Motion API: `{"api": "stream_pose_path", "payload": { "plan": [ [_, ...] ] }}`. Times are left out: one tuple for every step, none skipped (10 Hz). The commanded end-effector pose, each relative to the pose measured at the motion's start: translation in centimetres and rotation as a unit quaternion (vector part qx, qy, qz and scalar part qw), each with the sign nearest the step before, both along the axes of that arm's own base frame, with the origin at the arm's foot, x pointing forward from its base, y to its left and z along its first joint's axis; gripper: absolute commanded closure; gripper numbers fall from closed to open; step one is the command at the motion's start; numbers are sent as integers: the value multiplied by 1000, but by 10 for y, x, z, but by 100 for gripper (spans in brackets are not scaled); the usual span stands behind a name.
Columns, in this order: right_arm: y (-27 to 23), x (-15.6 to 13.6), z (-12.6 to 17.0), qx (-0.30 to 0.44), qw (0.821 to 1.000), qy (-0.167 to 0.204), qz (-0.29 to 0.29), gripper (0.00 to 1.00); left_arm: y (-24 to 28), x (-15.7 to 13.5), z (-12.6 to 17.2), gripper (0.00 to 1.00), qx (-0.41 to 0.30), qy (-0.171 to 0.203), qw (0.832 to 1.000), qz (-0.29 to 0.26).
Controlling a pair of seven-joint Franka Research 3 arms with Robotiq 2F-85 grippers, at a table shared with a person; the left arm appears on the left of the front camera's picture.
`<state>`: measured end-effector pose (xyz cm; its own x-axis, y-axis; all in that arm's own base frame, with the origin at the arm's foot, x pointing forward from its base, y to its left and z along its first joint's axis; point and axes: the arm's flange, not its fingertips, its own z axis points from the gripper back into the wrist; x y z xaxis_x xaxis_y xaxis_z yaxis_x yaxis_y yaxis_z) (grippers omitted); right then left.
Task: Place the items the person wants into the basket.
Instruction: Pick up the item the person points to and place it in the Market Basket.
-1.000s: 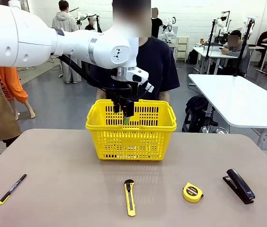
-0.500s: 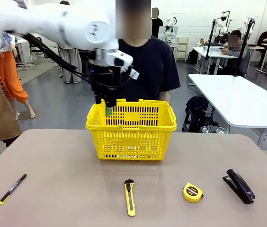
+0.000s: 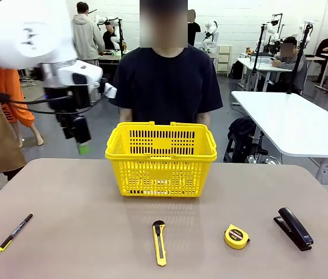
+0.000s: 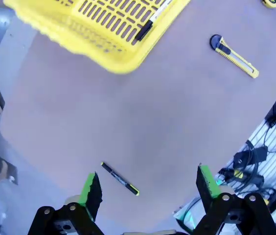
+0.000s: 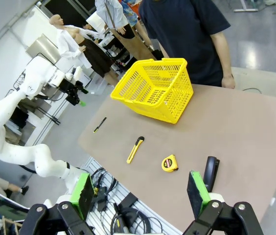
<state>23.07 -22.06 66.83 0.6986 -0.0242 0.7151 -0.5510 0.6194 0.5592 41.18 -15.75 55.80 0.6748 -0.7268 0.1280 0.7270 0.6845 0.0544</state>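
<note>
bright yellow lattice basket (image 3: 161, 174), black white-banded marker (image 4: 152, 20) inside, left gripper (image 4: 148, 175) apart, right gripper (image 5: 140, 178) apart

yellow lattice basket (image 3: 161, 171) stands upright at the table's (image 3: 82, 197) far middle, a black marker (image 4: 151, 22) lying inside; yellow-and-black utility knife (image 3: 159, 244) and thin black pen (image 3: 14, 232) lie flat on the near side.

Glossy white rounded shells on the left arm (image 3: 27, 32), silver-grey band near the wrist, black cables (image 3: 13, 103) running beside it. Black left gripper (image 3: 82, 145) with green pads (image 4: 90, 183); right gripper (image 5: 138, 196) alike. The person (image 3: 170, 87) wears a plain dark navy short-sleeved T-shirt.
</note>
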Motion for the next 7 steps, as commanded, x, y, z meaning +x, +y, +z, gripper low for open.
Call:
{"api": "stream_pose_path", "payload": {
  "plan": [
    [0,1,1,9,1000,-12,5,0,29,-32,-1,0,-27,-31,999,27],
    [0,1,1,9,1000,-12,5,0,44,-43,7,0,-27,-41,998,48],
    [0,1,1,9,1000,-12,5,0,52,-46,10,0,-19,-35,997,64],
    [0,1,1,9,1000,-12,5,0,62,-48,11,0,-10,-26,997,72],
    [0,1,1,9,1000,-12,5,0,66,-45,12,0,-12,-22,996,81],
    [0,1,1,9,1000,-12,5,0,67,-41,12,0,-13,-19,996,83],
    [0,1,1,9,1000,-12,5,0,65,-48,16,0,-22,-31,997,65]
  ]
}}
